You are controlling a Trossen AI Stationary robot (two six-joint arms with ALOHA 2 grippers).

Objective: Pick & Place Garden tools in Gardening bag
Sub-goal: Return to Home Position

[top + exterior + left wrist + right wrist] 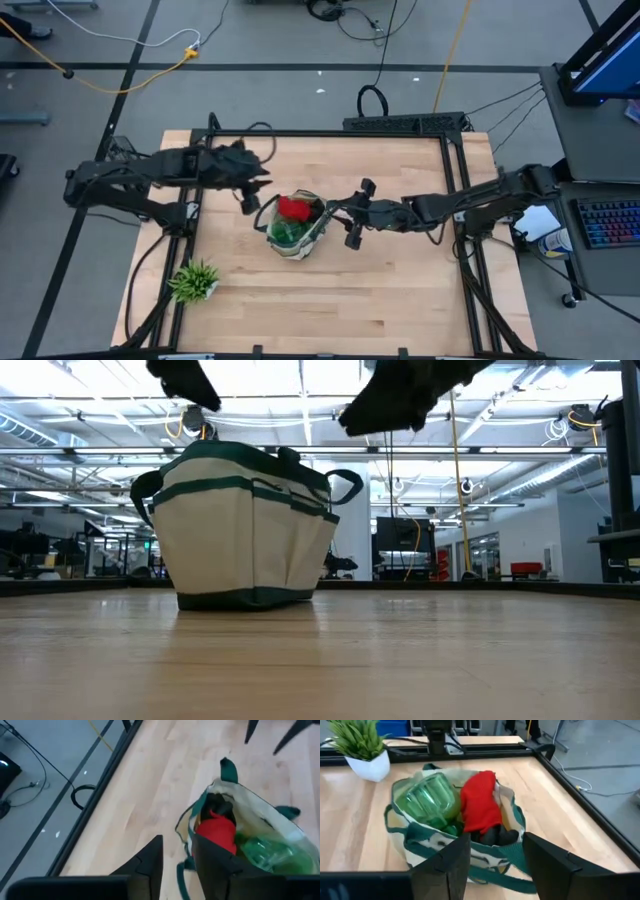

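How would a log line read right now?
cream canvas tote: red glove, green spray bottle inside; left gripper: open; right gripper: open; both near tote

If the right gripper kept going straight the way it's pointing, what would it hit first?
Most likely the bag, at its near rim: the open right gripper points straight at it, red glove just beyond. Height is unclear, so it might clear the rim and meet the glove.

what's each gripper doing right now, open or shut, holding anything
left gripper: open, holding nothing, beside the gardening bag.
right gripper: open, holding nothing, on the bag's other side.
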